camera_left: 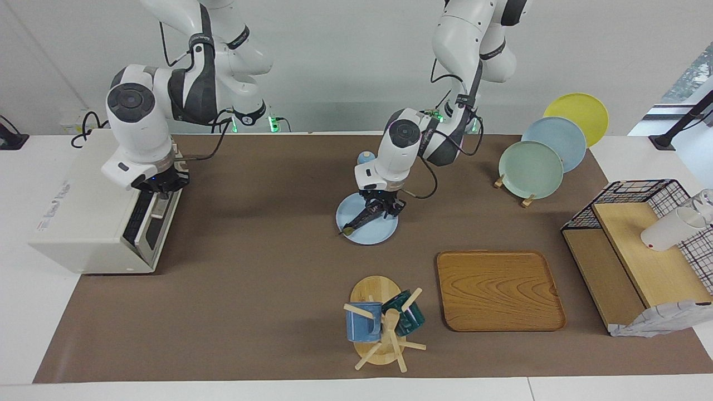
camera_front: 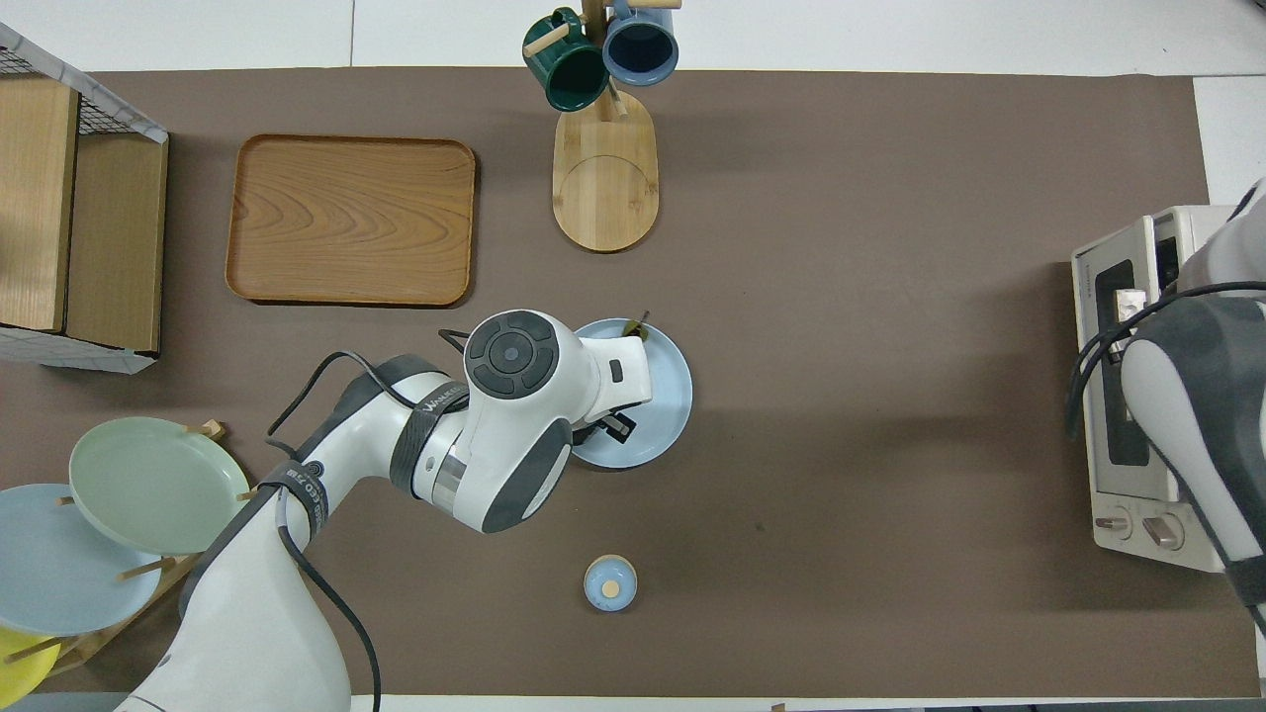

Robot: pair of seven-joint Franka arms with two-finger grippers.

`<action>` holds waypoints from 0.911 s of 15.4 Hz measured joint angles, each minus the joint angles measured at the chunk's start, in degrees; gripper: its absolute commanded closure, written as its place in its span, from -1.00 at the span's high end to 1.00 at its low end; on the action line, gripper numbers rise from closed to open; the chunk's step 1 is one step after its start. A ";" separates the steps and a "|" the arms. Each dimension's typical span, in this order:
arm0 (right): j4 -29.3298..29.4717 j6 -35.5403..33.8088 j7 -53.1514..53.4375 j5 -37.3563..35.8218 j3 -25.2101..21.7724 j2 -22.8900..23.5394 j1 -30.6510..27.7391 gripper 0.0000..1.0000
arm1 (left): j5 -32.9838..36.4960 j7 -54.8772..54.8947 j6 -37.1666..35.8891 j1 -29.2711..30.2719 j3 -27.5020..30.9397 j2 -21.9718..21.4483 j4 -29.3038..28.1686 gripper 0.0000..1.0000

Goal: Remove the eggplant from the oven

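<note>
The dark eggplant [camera_left: 362, 220] lies slanted on a light blue plate [camera_left: 369, 238] at the table's middle, its stem tip at the plate's rim. My left gripper [camera_left: 384, 210] is down over the plate, fingers closing around the eggplant's thick end. In the overhead view the left hand covers most of the plate [camera_front: 665, 396], and only the eggplant's stem tip [camera_front: 639, 326] shows. The cream-white oven [camera_left: 83, 223] stands at the right arm's end of the table. My right gripper [camera_left: 160, 195] is at the top of the oven's dark door. The oven also shows in the overhead view [camera_front: 1123, 475].
A wooden tray [camera_left: 498, 289] and a mug tree [camera_left: 381, 320] with two mugs sit farther from the robots than the plate. A rack of plates [camera_left: 532, 170] and a wire shelf [camera_left: 640, 250] stand toward the left arm's end. A small blue jar [camera_front: 610, 582] is nearer to the robots.
</note>
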 measured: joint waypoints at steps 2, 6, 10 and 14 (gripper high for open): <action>5.07 -6.18 -0.54 2.41 0.05 -1.70 -0.24 -1.00 | -0.03 -1.04 -0.45 0.08 0.31 -0.01 0.44 -1.00; 12.51 -13.11 -0.61 5.29 0.73 -3.21 0.20 -0.63 | -0.38 -3.28 -4.24 2.19 0.87 -0.80 3.61 -1.00; 13.23 -14.52 -0.32 7.96 0.98 -2.91 0.37 0.99 | -2.18 -3.67 -14.78 10.15 1.34 -2.22 11.82 -1.00; 13.24 -14.84 -0.29 7.96 0.64 -2.52 0.09 1.00 | -4.75 -6.15 -18.33 17.69 1.71 -1.58 16.88 -1.00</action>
